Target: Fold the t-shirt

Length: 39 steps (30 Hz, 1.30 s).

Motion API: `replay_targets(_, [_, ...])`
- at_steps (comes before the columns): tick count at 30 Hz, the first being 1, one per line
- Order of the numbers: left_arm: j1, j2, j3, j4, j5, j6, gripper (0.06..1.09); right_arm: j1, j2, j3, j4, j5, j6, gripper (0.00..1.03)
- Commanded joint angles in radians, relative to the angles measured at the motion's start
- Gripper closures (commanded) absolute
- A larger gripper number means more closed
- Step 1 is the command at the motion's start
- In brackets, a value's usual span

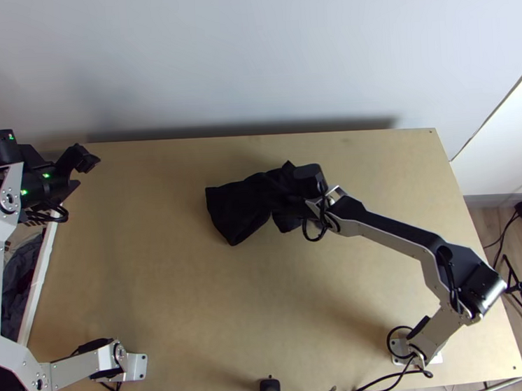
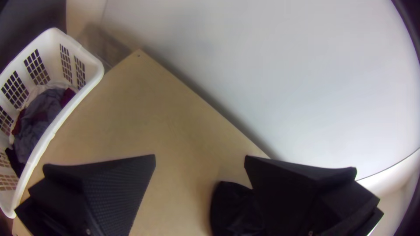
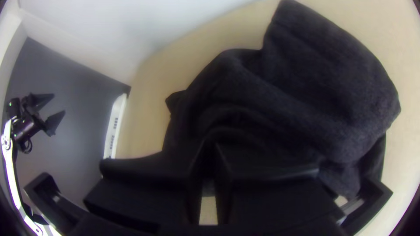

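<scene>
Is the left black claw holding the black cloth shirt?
No, the left claw gapes open, apart from the shirt.

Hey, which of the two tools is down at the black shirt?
The right arm's tool, its fingers close together at the shirt. The left arm's tool is open, away near the table's far left corner.

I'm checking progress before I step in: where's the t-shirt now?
In the top view, the black t-shirt lies bunched mid-table, slightly toward the wall, its right part beneath the right gripper.
</scene>
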Motion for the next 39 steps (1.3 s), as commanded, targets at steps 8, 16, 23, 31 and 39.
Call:
replay_targets(8, [0.088,0.001,-0.037,-0.004,0.044,0.040,0.10,-0.089,-0.051,-0.122,0.121,-0.035,-0.130,0.96])
replay_targets(16, [0.174,-0.004,-0.030,-0.005,0.106,0.077,0.10,-0.256,-0.045,-0.151,0.182,-0.035,-0.267,0.96])
replay_targets(23, [0.187,-0.005,-0.022,-0.007,0.124,0.094,0.10,-0.371,-0.044,-0.179,0.193,-0.035,-0.331,0.96])
replay_targets(31, [0.188,-0.010,-0.002,-0.016,0.138,0.094,0.10,-0.483,-0.087,-0.122,0.119,-0.043,-0.414,0.96])
replay_targets(39, [0.197,-0.011,0.001,-0.025,0.149,0.094,0.10,-0.623,-0.096,-0.071,0.050,-0.076,-0.500,0.96])
